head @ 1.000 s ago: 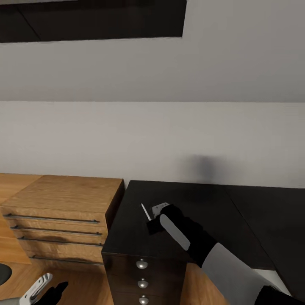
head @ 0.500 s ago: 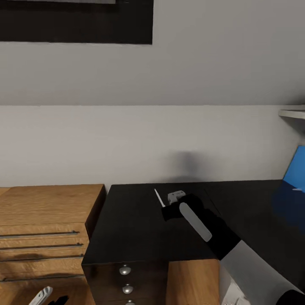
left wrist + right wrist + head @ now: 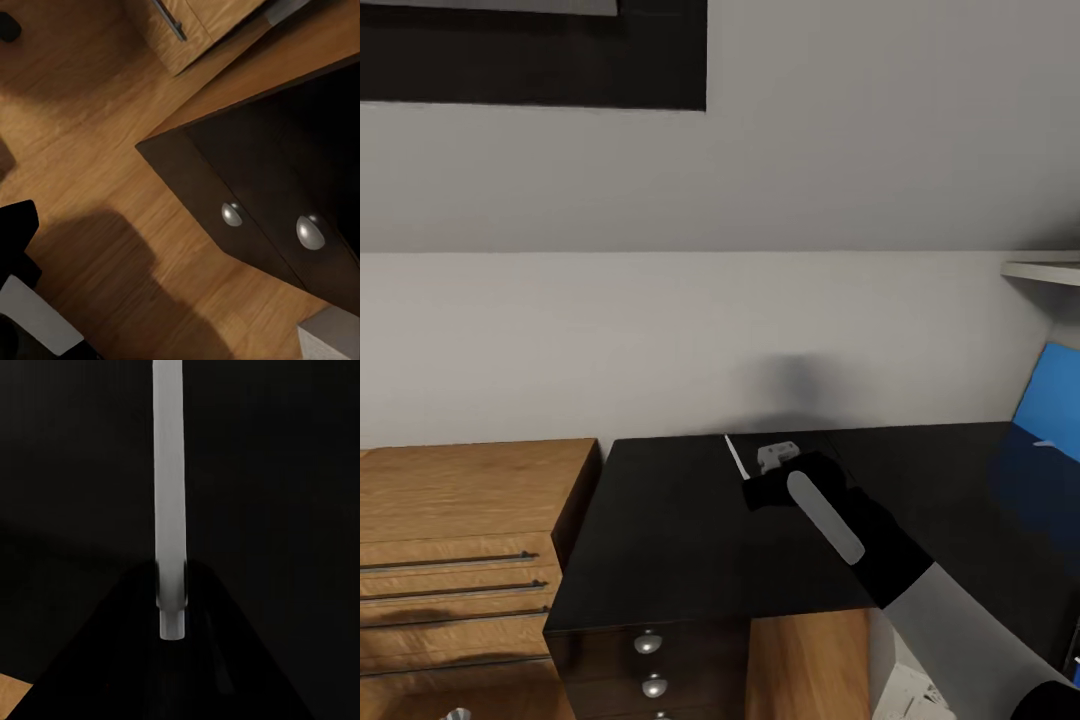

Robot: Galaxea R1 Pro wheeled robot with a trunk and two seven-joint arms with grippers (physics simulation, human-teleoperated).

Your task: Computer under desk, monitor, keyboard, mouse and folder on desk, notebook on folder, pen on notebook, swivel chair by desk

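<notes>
Grey walls rise behind the glossy black table (image 3: 690, 540), where the right gripper (image 3: 760, 472) hangs over the top, pinching the thin white pen (image 3: 737, 457) so it juts toward the wall. Beside the table stands a wooden drawer chest (image 3: 460, 540). The left gripper's (image 3: 15, 300) state I cannot tell; it hangs near the wood floor (image 3: 90, 150).

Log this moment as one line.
right gripper: shut on pen | pen: held above desk | left gripper: not in view | folder, notebook: unseen
</notes>
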